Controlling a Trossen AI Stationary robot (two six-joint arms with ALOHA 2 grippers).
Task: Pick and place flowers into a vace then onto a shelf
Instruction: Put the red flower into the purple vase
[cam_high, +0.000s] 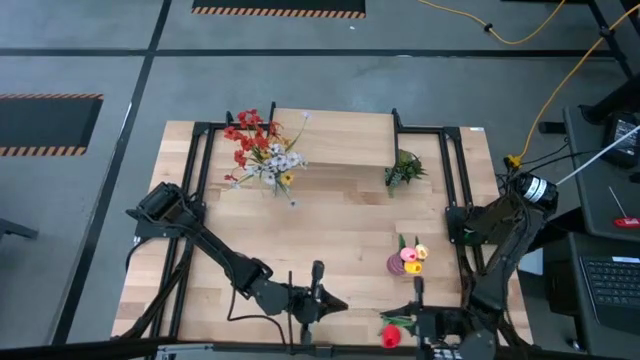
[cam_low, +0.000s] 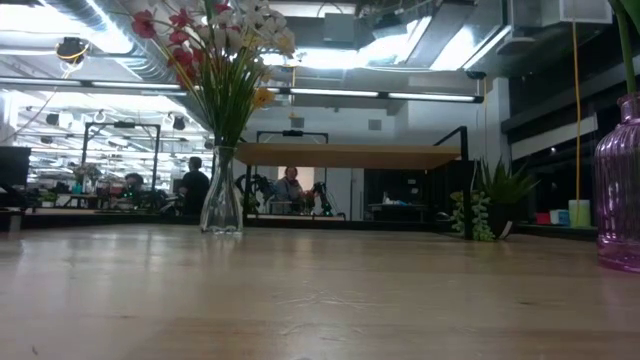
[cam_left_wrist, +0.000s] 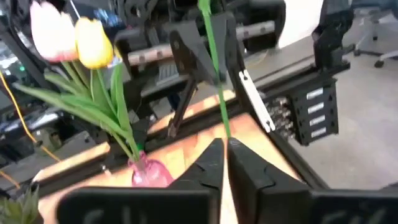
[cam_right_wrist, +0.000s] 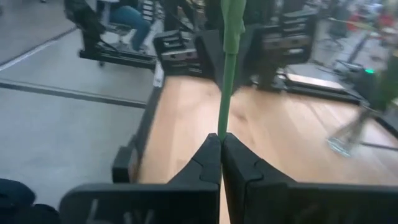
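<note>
Along the near edge of the surface (cam_high: 340, 240), both arms are raised and close together. The left gripper (cam_left_wrist: 225, 163) has its jaws closed on a thin green stem (cam_left_wrist: 214, 56) that runs up from between them. The right gripper (cam_right_wrist: 221, 155) is likewise closed on a green stem (cam_right_wrist: 227, 68). In the high view a red tulip (cam_high: 391, 334) is held up over the near edge, just left of the right gripper (cam_high: 425, 322) and right of the left gripper (cam_high: 318, 300); whether both grippers hold the same stem cannot be told.

Toward the near right stands a purple vase (cam_high: 399, 264) with pink and yellow tulips (cam_high: 413, 253) in it, just beyond the right gripper. At the far left a clear vase (cam_low: 221, 200) carries red, white and yellow flowers (cam_high: 262, 148), touching or just beside the left end of the shelf (cam_high: 335, 138), which stands at the far edge in the middle. A small green plant (cam_high: 403, 170) sits by the near right corner of the shelf.

Between the far row of things and the grippers, the middle of the surface lies bare from its left edge across to the purple vase. Black frame rails (cam_high: 452, 175) run along both sides.
</note>
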